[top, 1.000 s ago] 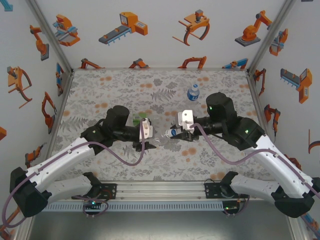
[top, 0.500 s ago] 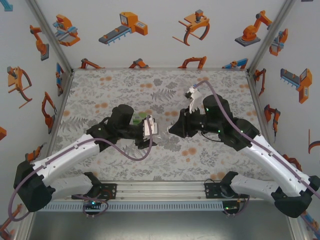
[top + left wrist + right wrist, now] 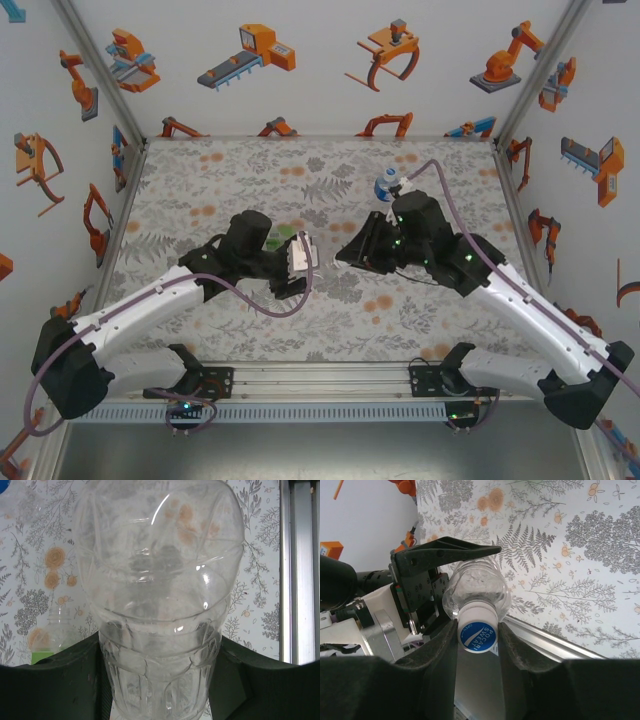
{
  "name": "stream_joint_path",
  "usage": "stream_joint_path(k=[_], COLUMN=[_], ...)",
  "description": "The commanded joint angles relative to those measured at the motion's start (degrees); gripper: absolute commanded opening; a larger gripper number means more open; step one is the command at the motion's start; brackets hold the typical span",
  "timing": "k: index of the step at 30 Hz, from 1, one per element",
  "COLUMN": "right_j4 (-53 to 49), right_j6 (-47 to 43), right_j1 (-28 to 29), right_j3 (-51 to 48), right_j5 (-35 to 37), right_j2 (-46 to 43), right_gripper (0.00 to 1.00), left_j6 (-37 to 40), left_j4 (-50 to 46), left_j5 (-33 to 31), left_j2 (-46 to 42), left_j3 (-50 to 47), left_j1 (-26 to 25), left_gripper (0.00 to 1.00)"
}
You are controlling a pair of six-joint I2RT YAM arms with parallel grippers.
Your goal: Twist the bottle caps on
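Observation:
A clear unlabelled bottle (image 3: 160, 575) lies sideways above the table, and my left gripper (image 3: 160, 680) is shut around its lower body. At its neck sits a white bottle cap (image 3: 479, 636) with a blue printed top. My right gripper (image 3: 477, 630) is shut on that cap, one finger against each side. In the top view the left gripper (image 3: 303, 262) and the right gripper (image 3: 347, 253) face each other over the middle of the table. The green-labelled bottle (image 3: 283, 233) stands just behind my left wrist. The blue-labelled bottle (image 3: 387, 184) stands at the back right.
The table carries a floral mat (image 3: 250, 180) and is walled on three sides. An aluminium rail (image 3: 320, 378) runs along the near edge between the arm bases. The right arm's cable (image 3: 440, 175) loops over its wrist close to the blue-labelled bottle.
My right wrist has rolled around the cap, swinging its camera mount from the near side up toward the back. My left gripper has kept its hold and shifted slightly.

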Motion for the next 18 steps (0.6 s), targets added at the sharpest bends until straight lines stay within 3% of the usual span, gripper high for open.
stream_joint_path(k=[1, 3, 6, 13, 18], right_j4=[-2.2, -2.2, -1.6, -4.1, -5.1], right_j6=[-8.9, -17.5, -32.2, -68.8, -87.4], right_j1=[0.7, 0.7, 0.7, 0.7, 0.8], right_j3=[3.7, 6.1, 8.5, 13.2, 12.8], right_j5=[2.9, 4.2, 2.4, -14.7, -25.6], right_j2=[0.4, -0.4, -1.2, -1.6, -2.3], right_gripper=[0.49, 0.55, 0.56, 0.56, 0.56], left_j6=[0.7, 1.0, 1.5, 1.6, 1.8], left_j4=[7.5, 7.0, 5.7, 3.6, 0.6], left_j5=[5.1, 5.2, 5.4, 6.4, 8.8], left_j2=[-1.6, -1.5, -1.7, -3.0, -3.1], left_j3=[1.2, 1.2, 1.4, 1.4, 2.1], left_j1=[-0.6, -0.6, -0.5, -0.5, -0.5], left_gripper=[0.0, 0.0, 0.0, 0.0, 0.0])
